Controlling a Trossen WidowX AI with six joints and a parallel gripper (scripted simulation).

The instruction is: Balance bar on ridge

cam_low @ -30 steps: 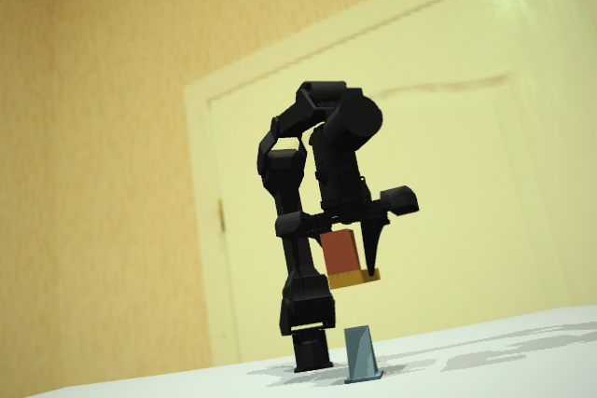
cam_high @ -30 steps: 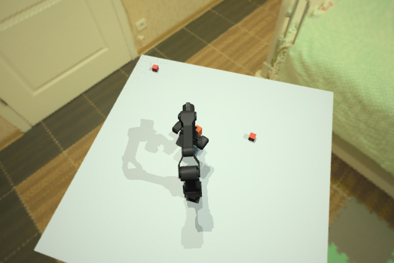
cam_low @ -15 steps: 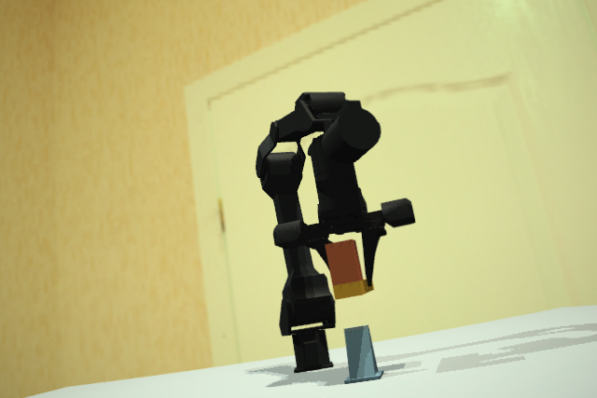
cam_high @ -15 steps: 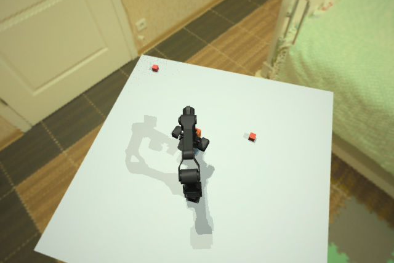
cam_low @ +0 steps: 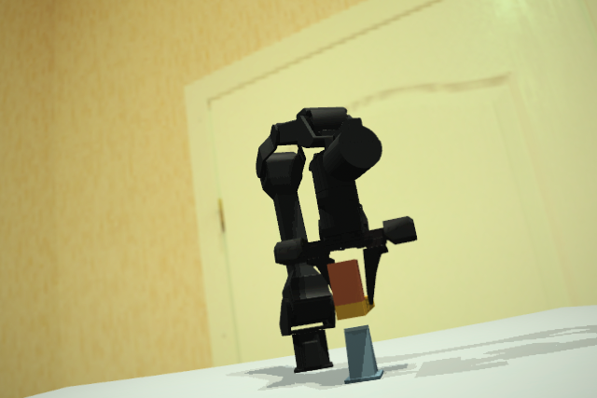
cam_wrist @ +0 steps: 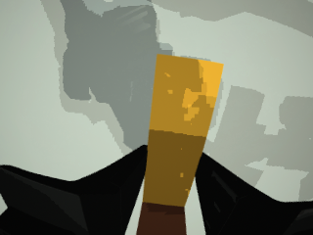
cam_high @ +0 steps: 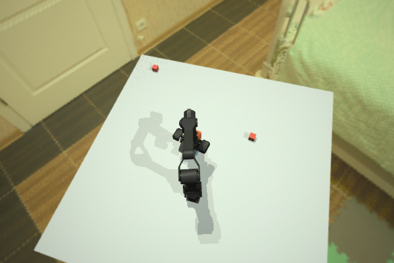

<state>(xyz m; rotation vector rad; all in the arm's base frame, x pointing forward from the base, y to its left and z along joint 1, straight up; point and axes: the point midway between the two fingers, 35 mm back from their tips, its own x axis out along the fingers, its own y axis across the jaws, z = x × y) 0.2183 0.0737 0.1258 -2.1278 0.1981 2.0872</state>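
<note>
My gripper [cam_low: 352, 298] [cam_wrist: 172, 155] points down and is shut on the bar [cam_low: 353, 308] [cam_wrist: 184, 105], a yellow strip with a red-brown block on top of one end. In the exterior view the bar shows end-on and hangs a small gap above the ridge [cam_low: 362, 352], a blue-grey wedge standing upright on the white table [cam_low: 481, 374] beside the arm's base. In the top view the arm hides most of the bar; an orange bit of it [cam_high: 199, 133] shows beside the wrist. The ridge is hidden in the wrist view.
Two small red cubes lie on the table [cam_high: 270, 190]: one [cam_high: 154, 68] near the far left corner, one [cam_high: 252, 136] to the right of the arm. The arm's base [cam_high: 192, 190] stands mid-table. A bed stands beyond the right edge.
</note>
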